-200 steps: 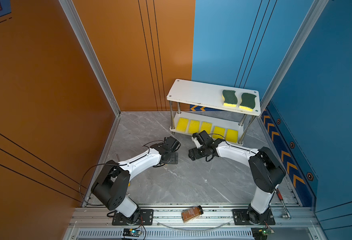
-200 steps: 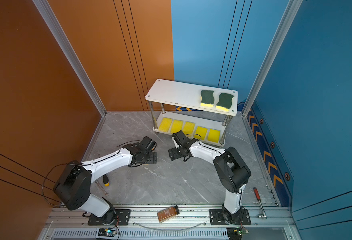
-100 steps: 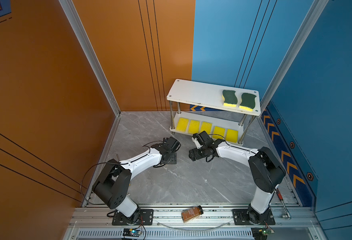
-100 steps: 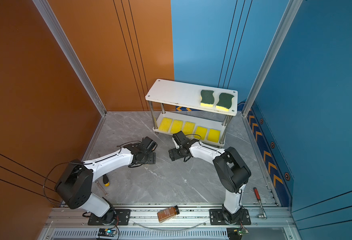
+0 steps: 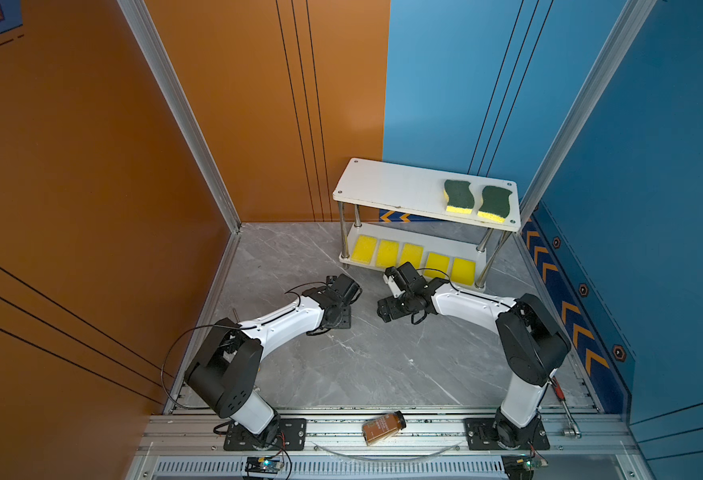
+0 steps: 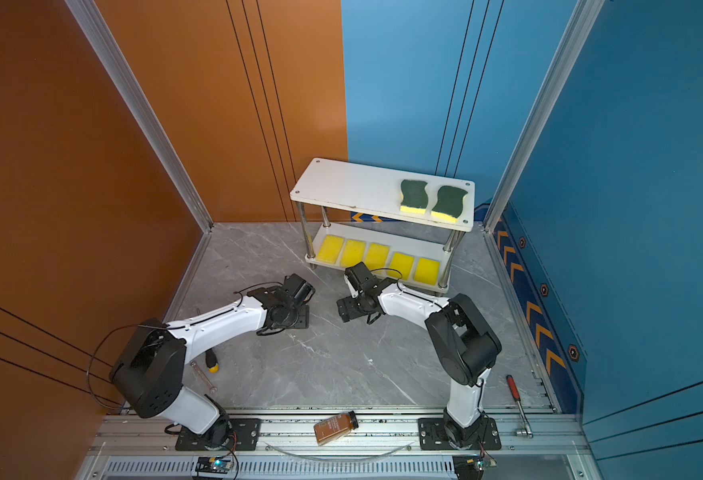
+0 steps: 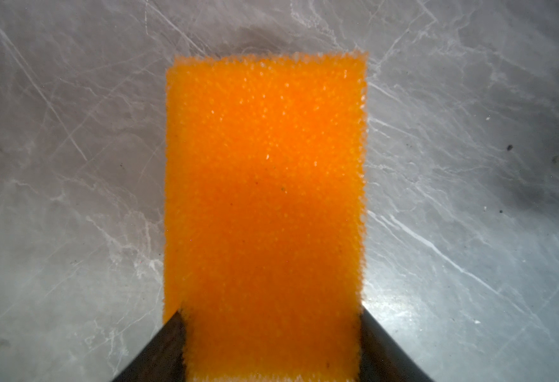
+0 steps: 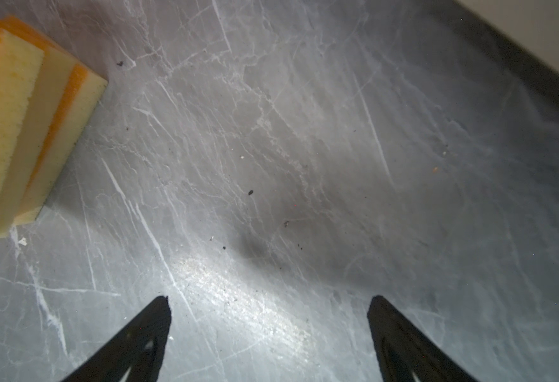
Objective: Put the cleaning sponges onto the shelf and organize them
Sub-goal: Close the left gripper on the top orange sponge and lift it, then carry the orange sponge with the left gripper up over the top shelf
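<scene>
Where visible, seven sponges (image 5: 387, 252) on shelf (image 5: 391, 187)

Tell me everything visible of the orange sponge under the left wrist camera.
The orange sponge is a rectangular block; only its coarse, grainy orange top shows, fuzzy at the edges. It seems to lie flat on another sponge, above the grey marbled floor, its length in line with the left pincer. The pincer straddles one short end, both dark fingers pressing into the long sides, which dent slightly there. Nothing else but the sponge beneath touches it.
</scene>
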You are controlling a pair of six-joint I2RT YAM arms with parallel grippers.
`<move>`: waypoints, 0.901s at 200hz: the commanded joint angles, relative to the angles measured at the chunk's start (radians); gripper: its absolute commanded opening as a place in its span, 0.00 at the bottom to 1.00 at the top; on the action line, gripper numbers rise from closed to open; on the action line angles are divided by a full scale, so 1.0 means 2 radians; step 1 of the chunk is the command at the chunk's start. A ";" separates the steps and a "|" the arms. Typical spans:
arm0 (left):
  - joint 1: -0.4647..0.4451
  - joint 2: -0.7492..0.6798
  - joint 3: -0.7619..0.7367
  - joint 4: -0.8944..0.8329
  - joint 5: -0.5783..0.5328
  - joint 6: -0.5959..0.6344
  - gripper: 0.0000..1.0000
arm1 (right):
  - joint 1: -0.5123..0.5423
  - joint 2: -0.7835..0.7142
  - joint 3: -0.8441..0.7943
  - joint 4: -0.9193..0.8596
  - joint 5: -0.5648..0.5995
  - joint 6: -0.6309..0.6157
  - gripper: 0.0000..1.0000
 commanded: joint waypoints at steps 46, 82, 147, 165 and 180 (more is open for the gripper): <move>-0.008 -0.037 0.017 -0.012 -0.020 0.007 0.64 | 0.000 0.003 -0.003 0.004 0.004 0.004 0.92; -0.008 -0.055 0.017 -0.015 -0.011 0.017 0.63 | 0.000 0.011 -0.001 0.002 0.005 0.005 0.92; -0.012 -0.096 0.063 -0.032 -0.006 0.043 0.62 | 0.003 0.031 0.013 -0.007 0.012 0.006 0.93; -0.013 -0.108 0.073 -0.035 -0.006 0.053 0.61 | 0.004 0.034 0.015 -0.010 0.013 0.005 0.93; -0.014 -0.117 0.081 -0.035 -0.005 0.059 0.61 | 0.005 0.036 0.016 -0.011 0.014 0.005 0.93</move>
